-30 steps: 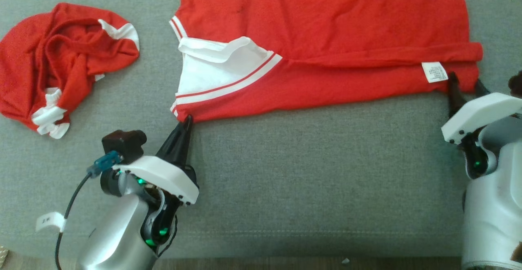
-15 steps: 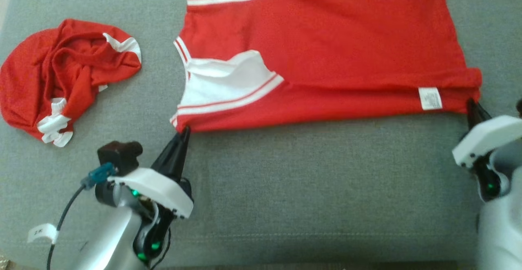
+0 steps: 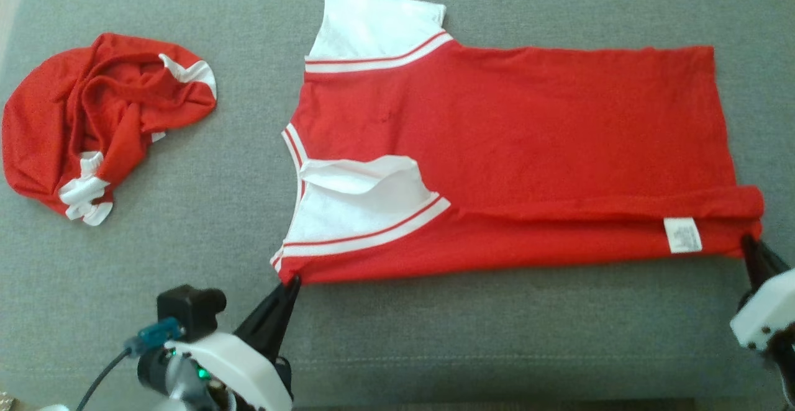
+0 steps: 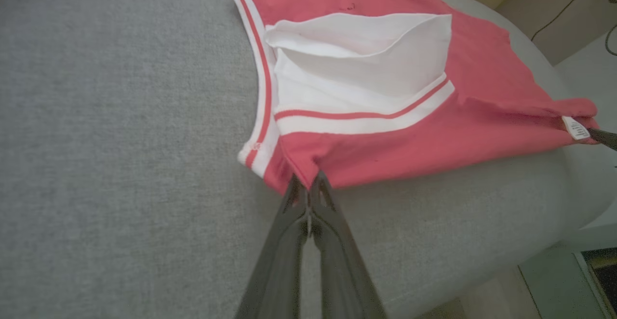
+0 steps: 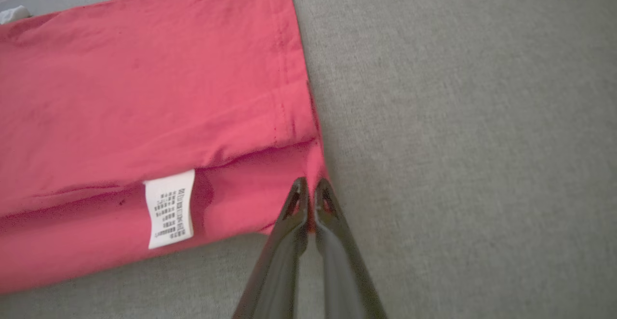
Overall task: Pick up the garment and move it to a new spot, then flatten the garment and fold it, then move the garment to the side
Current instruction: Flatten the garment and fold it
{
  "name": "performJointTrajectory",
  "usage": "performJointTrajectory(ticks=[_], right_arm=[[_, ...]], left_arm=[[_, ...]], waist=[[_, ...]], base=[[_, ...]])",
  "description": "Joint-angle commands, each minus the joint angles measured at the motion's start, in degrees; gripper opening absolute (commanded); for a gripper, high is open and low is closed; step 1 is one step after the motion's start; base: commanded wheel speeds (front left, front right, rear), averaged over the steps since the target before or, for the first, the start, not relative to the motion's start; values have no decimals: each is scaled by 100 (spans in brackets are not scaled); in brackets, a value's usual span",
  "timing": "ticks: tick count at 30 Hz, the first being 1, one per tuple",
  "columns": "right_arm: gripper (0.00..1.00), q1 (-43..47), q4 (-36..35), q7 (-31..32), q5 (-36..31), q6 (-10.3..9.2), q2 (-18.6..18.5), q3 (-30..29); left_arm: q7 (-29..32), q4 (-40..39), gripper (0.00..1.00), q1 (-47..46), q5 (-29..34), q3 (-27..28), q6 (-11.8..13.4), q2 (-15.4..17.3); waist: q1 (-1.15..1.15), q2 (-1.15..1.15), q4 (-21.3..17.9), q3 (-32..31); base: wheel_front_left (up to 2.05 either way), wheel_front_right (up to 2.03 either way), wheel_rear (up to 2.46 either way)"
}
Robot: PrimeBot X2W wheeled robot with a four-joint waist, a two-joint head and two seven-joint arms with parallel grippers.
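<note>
Left tool (image 3: 290, 282) pinches the 7 o'clock corner of the garment (image 3: 528, 131) and right tool (image 3: 748, 243) its 4 o'clock hem corner, the long axis running 9-to-3 across the grey cushion (image 3: 497, 336), body toward 12.

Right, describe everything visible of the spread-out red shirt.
The red T-shirt looks like thin, slightly wrinkled knit, with white short sleeves and white striped trim at the neck. It lies spread on the grey cushion, neck toward the robot's left, hem toward its right. Its near edge is folded over, the near sleeve lying on the body and a white care label showing. The left gripper is shut on the near shoulder corner, the right gripper on the near hem corner.
</note>
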Motion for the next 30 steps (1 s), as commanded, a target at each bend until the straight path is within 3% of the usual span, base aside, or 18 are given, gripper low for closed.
performJointTrajectory(ticks=[1,6,7,8,9,10,11,12,13,20,26,30], right_arm=[[0,66,-330,75,86,36,-83,81],[2,317,-654,378,44,36,-37,152],[34,313,-649,391,22,36,-25,175],[100,311,-644,408,-11,36,-9,200],[100,300,-648,393,-71,36,-11,220],[100,288,-643,359,-114,36,-15,237],[100,282,-639,333,-141,36,-15,254],[100,280,-664,305,-160,36,-9,263],[100,278,-718,260,-176,36,-1,261],[100,57,-1138,-719,-291,36,153,422],[100,-198,-722,-1988,-570,36,250,871],[100,-350,-453,-2702,-514,36,226,1262]], left_arm=[[15,-226,0,-55,-60,223,53,149],[401,-337,0,114,-260,89,-2,238],[426,-323,0,115,-273,85,5,239],[428,-292,0,112,-272,87,25,232],[414,-252,0,105,-265,95,52,217],[410,-207,12,98,-252,94,78,205],[416,-167,38,88,-233,78,92,201],[388,-138,96,89,-240,92,116,173],[338,-117,100,87,-242,116,146,143],[124,-291,100,0,-161,237,325,67],[298,-563,100,-652,-41,389,413,130],[492,-223,100,-1479,-199,595,296,76]], waist=[[0,0,-4,-2],[0,0,-50,-55],[0,0,-51,-68],[0,0,-50,-86],[0,0,-48,-103],[0,0,-45,-122],[0,0,-41,-148],[0,0,-36,-175],[0,0,-33,-202],[0,0,-86,-453],[0,0,-82,-567],[0,0,-95,-487]], base=[[0,0,0],[0,0,0],[0,0,0],[0,0,0],[0,0,0],[0,0,0],[0,0,0],[0,0,0],[0,0,0],[0,0,0],[0,0,0],[0,0,0]])
